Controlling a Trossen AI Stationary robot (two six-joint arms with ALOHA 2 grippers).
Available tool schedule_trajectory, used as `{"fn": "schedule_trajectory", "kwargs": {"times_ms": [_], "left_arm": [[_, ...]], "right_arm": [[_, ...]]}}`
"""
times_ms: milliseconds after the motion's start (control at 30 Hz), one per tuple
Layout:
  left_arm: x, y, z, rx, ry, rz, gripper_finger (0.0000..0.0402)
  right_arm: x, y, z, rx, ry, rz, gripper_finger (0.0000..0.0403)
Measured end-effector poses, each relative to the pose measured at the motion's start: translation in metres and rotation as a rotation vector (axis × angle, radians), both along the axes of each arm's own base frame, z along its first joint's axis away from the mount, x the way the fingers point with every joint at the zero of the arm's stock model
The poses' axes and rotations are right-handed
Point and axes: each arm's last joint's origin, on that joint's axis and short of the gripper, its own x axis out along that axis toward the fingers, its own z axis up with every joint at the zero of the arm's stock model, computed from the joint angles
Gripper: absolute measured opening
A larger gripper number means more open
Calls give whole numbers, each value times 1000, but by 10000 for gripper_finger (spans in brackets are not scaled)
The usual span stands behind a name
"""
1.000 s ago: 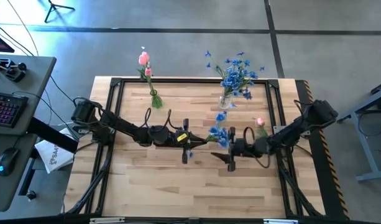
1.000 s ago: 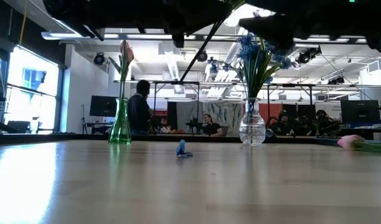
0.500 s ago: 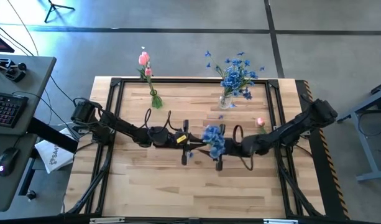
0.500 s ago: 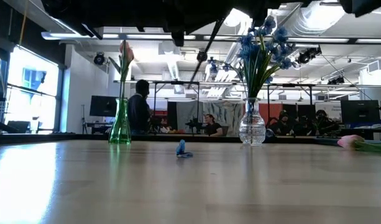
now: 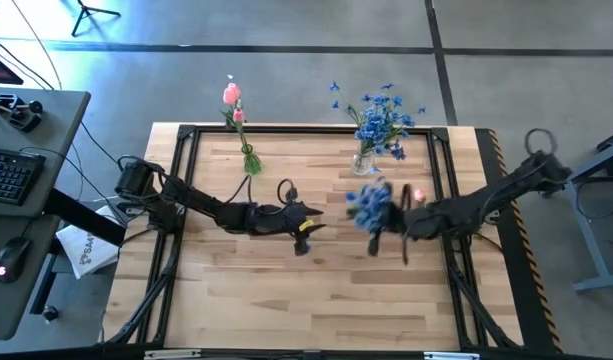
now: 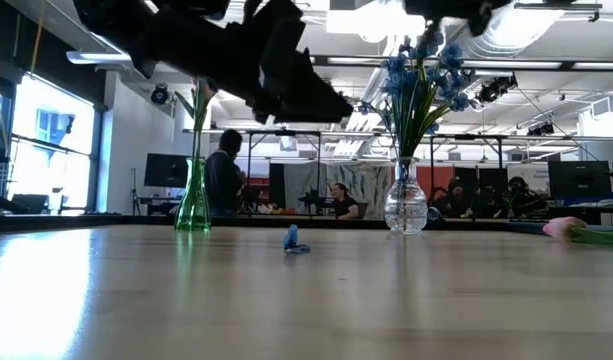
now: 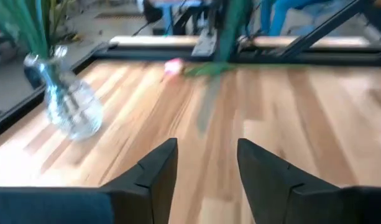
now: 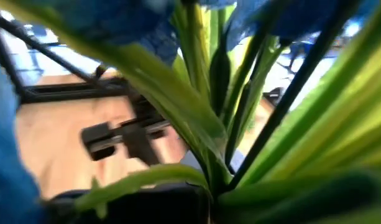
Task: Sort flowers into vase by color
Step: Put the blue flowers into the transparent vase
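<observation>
My right gripper [image 5: 384, 226] hangs over the table's middle right, shut on a blue flower spray [image 5: 368, 205] whose blossoms and green stems [image 8: 252, 106] fill the right wrist view. My left gripper [image 5: 311, 226] stands open to the spray's left with nothing between its fingers [image 7: 206, 168]. At the far edge stand a green vase [image 5: 249, 160] with pink tulips [image 5: 232, 97] and a clear vase [image 5: 363, 161] with blue flowers [image 5: 381, 122]. A pink tulip [image 5: 418, 196] lies on the table. My right gripper holds the blue spray high on its bunched green stems [image 8: 216, 182]; leaves hide the fingers themselves. It comes at the spray roughly level from the table's right. The spray is lifted clear of the table, its blossoms [image 5: 366, 203] toward the left and far side of the gripper.
A small loose blue blossom [image 6: 294, 240] lies on the wood in front of the vases. A black frame [image 5: 286, 131] runs around the tabletop. The near half of the table [image 5: 316, 300] is bare wood. People sit in the room beyond.
The spray has passed from my left gripper to my right. My right gripper closed around it near the blossoms, then rose and drew toward the table's right with it. My left gripper opened, let go of the stem and tipped downward.
</observation>
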Motion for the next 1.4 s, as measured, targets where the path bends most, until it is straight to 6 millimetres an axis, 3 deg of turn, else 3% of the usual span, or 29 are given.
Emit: {"fn": "schedule_trajectory", "kwargs": {"times_ms": [167, 300, 500, 733, 833, 1033, 1200, 1400], "left_arm": [[-2, 0, -5, -19, 50, 15, 160], [-2, 0, -6, -18, 55, 11, 161], [-2, 1, -6, -15, 55, 20, 161], [-1, 10, -5, 82, 52, 139, 161], [4, 29, -5, 133, 0, 222, 161], [28, 83, -16, 178, -26, 165, 168], [55, 130, -29, 210, -7, 112, 206], [91, 165, -30, 209, -65, 115, 262]], "right_arm": [[-49, -37, 29, 5, -31, -150, 5], [-70, -68, 33, -13, -88, -249, 4], [-70, -109, 14, -38, -136, -394, 2], [-57, -135, 20, -13, -158, -399, 1], [-52, -140, 17, -11, -113, -397, 1], [-48, -142, 12, -23, -71, -402, 1], [-48, -142, 12, -23, -71, -405, 1], [-48, -142, 11, -19, -64, -407, 1]]}}
